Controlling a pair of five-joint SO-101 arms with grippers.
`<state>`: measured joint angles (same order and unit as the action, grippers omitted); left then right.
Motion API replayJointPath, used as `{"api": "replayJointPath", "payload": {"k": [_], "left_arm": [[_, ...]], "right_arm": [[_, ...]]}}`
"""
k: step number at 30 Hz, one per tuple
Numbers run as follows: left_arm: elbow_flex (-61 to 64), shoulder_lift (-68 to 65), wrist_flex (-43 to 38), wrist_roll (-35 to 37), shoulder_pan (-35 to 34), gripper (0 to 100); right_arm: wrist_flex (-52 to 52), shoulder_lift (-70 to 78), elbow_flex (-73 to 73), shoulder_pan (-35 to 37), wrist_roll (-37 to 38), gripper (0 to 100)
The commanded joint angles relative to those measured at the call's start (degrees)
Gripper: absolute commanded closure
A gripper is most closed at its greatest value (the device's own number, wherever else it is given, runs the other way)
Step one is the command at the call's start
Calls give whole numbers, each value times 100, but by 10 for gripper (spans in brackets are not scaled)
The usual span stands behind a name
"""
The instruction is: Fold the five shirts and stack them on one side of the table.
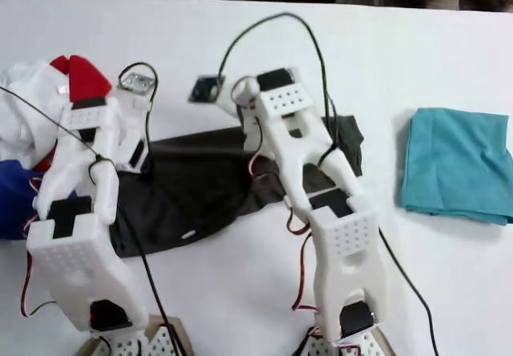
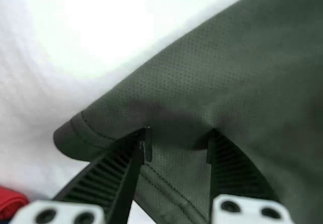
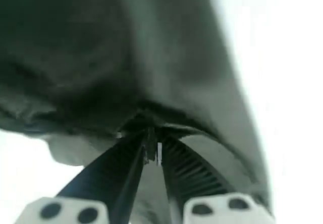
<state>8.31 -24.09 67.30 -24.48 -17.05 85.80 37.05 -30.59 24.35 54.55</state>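
Observation:
A dark grey-black shirt (image 1: pixel 192 192) lies spread across the middle of the table. My left gripper (image 2: pixel 177 144) is open, and both fingertips press down on the cloth (image 2: pixel 242 82) just inside its hemmed corner. In the high view the left gripper (image 1: pixel 135 157) is at the shirt's left edge. My right gripper (image 3: pixel 152 146) is shut on a bunched fold of the same shirt (image 3: pixel 91 57); seen from above, the right gripper (image 1: pixel 252 138) is at the shirt's far edge. A folded teal shirt (image 1: pixel 458 163) lies flat on the right side.
A loose heap of white (image 1: pixel 24 107), red (image 1: pixel 80 75) and blue (image 1: pixel 12 200) shirts lies at the left edge, behind the left arm. Black and red cables run over both arms. Bare white table (image 1: pixel 240 292) shows between the arm bases and along the far side.

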Motion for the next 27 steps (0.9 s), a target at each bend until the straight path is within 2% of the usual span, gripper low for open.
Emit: {"api": "replayJointPath", "payload": {"k": [1, 5, 10, 13, 17, 27], "left_arm": [[-101, -53, -158, -53, 88, 797], [-101, -53, -158, -53, 88, 797], [-101, -53, -158, -53, 88, 797], [-101, -53, -158, -53, 88, 797], [-101, -53, -158, -53, 88, 797], [-110, -53, -158, -44, 88, 797]], "right_arm": [[207, -31, -747, -92, -62, 978], [330, -22, -765, -84, -70, 978], [1209, -101, -765, -75, -70, 978], [1200, -277, -545, -242, -26, 978], [1182, -330, 105, -92, -18, 978], [-145, -321, 677, 295, -79, 978]]}}
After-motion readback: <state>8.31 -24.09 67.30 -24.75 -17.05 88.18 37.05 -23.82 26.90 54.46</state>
